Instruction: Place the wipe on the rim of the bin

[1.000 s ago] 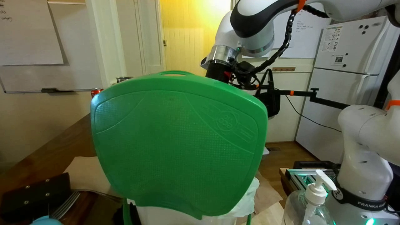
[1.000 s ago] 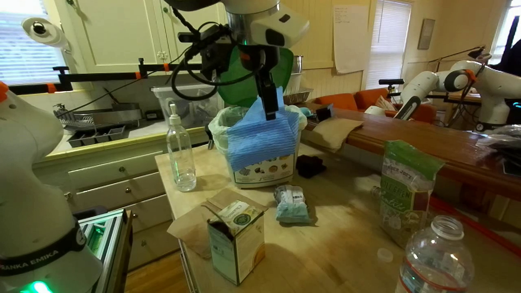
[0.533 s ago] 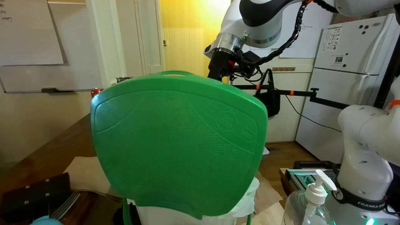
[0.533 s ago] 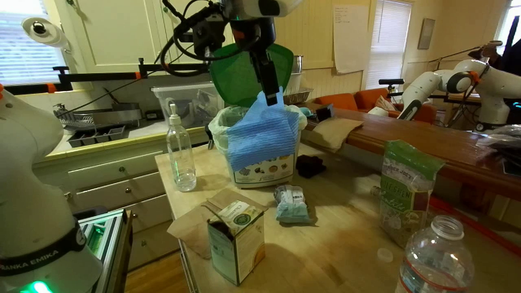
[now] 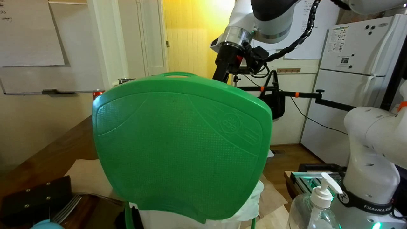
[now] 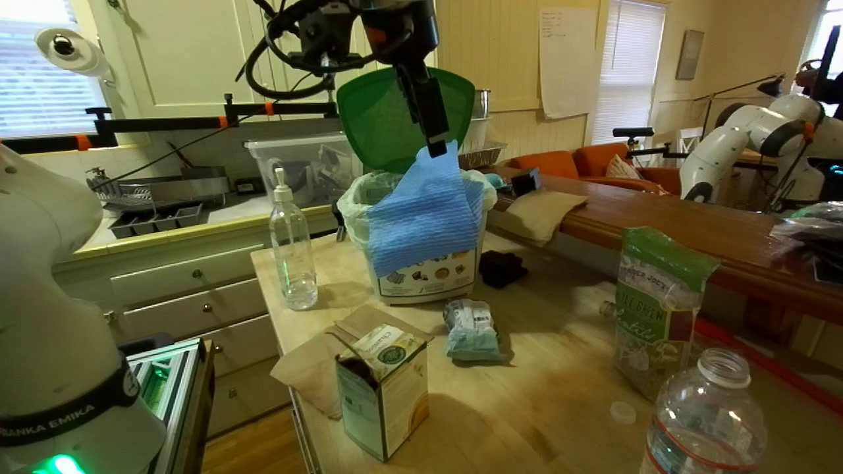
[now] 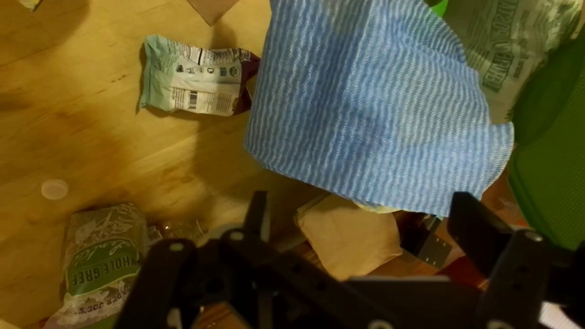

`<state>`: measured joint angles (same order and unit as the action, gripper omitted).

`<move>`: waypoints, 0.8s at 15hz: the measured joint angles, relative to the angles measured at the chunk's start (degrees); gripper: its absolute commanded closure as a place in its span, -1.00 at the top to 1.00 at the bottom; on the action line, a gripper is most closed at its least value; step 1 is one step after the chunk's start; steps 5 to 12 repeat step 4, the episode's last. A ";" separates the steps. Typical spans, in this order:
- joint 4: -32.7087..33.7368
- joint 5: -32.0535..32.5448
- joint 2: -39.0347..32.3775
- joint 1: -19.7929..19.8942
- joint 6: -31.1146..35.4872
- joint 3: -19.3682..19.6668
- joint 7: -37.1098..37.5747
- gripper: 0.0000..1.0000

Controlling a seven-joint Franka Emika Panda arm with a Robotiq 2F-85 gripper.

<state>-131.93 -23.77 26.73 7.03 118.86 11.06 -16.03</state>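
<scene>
Upward goes the claw (image 7: pixel 360 201) since the earlier view, its fingers wide apart, while the blue wipe (image 6: pixel 425 220) stays draped over the rim of the bin (image 6: pixel 431 284). Placing seems therefore finished, though whether one fingertip touches the wipe, I cannot tell.

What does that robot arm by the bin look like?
The arm is white and rounded with black patches, a silvery ring, a dark ridged cable, a green light and a black band printed "FRANKA". Its black gripper has two fingers.
</scene>
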 measured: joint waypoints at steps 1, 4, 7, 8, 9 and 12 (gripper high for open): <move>0.00 0.03 0.14 -0.07 -0.01 0.04 0.00 1.00; 0.00 0.07 0.22 -0.09 -0.02 0.05 0.00 1.00; 0.00 0.07 0.22 -0.09 -0.02 0.05 0.00 1.00; 0.00 0.07 0.22 -0.09 -0.02 0.05 0.00 1.00; 0.00 0.07 0.22 -0.09 -0.02 0.05 0.00 1.00; 0.00 0.07 0.22 -0.09 -0.02 0.05 0.00 1.00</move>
